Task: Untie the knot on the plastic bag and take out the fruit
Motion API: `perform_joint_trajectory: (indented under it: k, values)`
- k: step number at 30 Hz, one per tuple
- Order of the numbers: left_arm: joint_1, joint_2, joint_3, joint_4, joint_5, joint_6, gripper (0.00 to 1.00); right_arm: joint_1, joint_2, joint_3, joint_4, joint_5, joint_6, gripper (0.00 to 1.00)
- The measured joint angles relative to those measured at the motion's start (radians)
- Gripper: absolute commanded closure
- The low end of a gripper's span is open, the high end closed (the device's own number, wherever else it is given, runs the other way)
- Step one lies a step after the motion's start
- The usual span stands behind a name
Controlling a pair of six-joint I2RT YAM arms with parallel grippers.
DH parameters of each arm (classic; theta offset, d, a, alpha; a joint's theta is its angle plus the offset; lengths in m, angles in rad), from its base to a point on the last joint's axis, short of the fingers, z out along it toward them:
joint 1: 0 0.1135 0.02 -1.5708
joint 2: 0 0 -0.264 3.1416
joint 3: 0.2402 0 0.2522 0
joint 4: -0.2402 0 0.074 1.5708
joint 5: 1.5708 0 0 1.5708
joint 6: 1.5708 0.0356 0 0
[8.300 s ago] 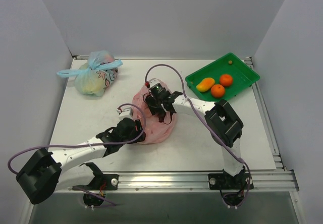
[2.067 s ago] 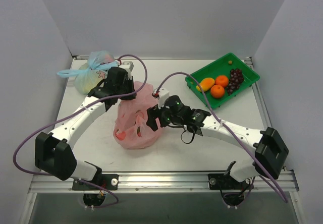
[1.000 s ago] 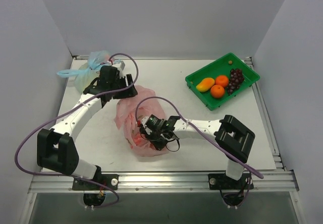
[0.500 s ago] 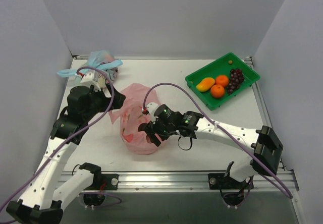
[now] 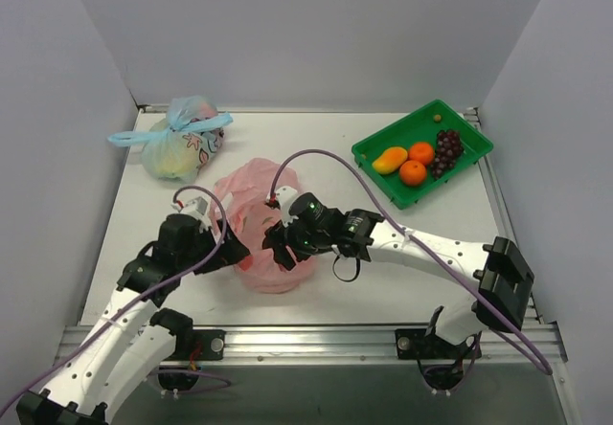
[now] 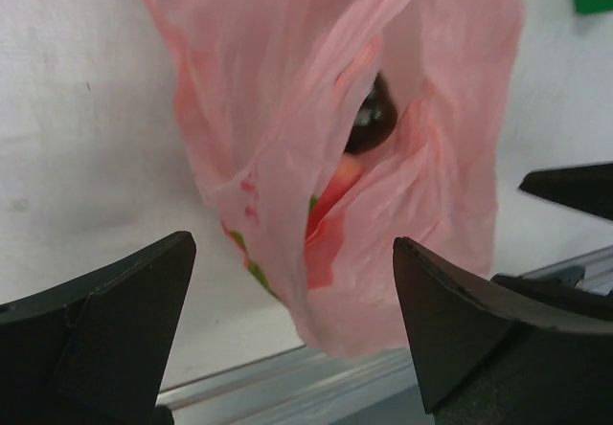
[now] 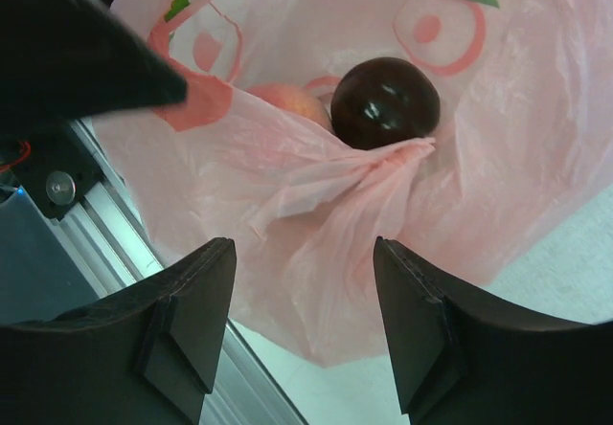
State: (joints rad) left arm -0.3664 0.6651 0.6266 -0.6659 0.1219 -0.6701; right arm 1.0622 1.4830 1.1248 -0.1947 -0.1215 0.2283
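Your left hand (image 5: 233, 256) is low at the near-left side of the plastic bag (image 5: 251, 195), which lies crumpled on the table (image 5: 383, 253) a little left of centre. In the left wrist view this hand (image 6: 292, 253) is spread wide. Its two dark fingers (image 6: 105, 310) stand well apart, and the thin pink film of the bag (image 6: 278, 90) fills the gap between them without being pinched. Your right hand (image 5: 281, 251) comes in from the right and hangs over the near part of the bag. The right wrist view shows it (image 7: 302, 248) less widely open, with both fingers (image 7: 187, 310) clear of the plastic and holding nothing. The bag (image 7: 508, 147) gapes toward that camera, and a loose fold of film lies across the opening. Behind the fold sits a dark, glossy plum (image 7: 386, 102), and a pink-red peach (image 7: 287, 104) rests just beside it on the left, partly veiled by plastic. From the left wrist you see the same plum (image 6: 372, 119) through a slit in the film, with a reddish patch below it that may be the peach or the bag's print; you cannot tell which. At the far right, the green tray (image 5: 473, 136) holds a mango (image 5: 389, 160), two oranges (image 5: 421, 151) and a grape bunch (image 5: 446, 150). The blue-tied bag (image 5: 182, 147) lies at the far left, well apart from both hands.
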Motion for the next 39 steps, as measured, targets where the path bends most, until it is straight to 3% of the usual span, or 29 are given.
perform_joint_trajectory:
  k: [4,6,10,11,17,18,24,31,36,39]
  values:
    - [-0.134,-0.020,-0.133,0.002,-0.012,-0.106,0.12,0.000,0.050,-0.018,0.064,-0.044,0.036,0.48]
    - [-0.228,-0.008,-0.172,0.028,-0.036,-0.167,0.18,0.000,0.081,-0.037,0.082,-0.064,0.053,0.58]
    - [-0.348,0.056,-0.225,0.106,-0.079,-0.250,0.41,-0.003,0.138,-0.087,0.098,-0.090,0.095,0.80]
    - [-0.365,0.079,-0.237,0.127,-0.088,-0.267,0.52,-0.008,0.151,-0.106,0.102,-0.099,0.105,0.82]
    - [-0.385,0.142,-0.329,0.258,-0.142,-0.334,0.70,-0.080,0.183,-0.177,0.113,-0.129,0.166,0.87]
    - [-0.385,0.147,-0.337,0.274,-0.150,-0.340,0.76,-0.091,0.182,-0.184,0.114,-0.130,0.169,0.87]
    - [-0.386,0.201,-0.352,0.370,-0.179,-0.346,0.77,-0.092,0.116,-0.186,0.093,-0.109,0.147,0.72]
    - [-0.386,0.291,-0.332,0.457,-0.194,-0.332,0.77,-0.064,-0.001,-0.088,0.069,-0.093,0.108,0.43]
    - [-0.388,0.301,-0.332,0.478,-0.209,-0.321,0.77,-0.064,0.029,0.029,0.074,-0.064,0.109,0.26]
    - [-0.394,0.301,-0.332,0.481,-0.220,-0.319,0.77,-0.064,0.090,0.075,0.097,-0.049,0.132,0.22]
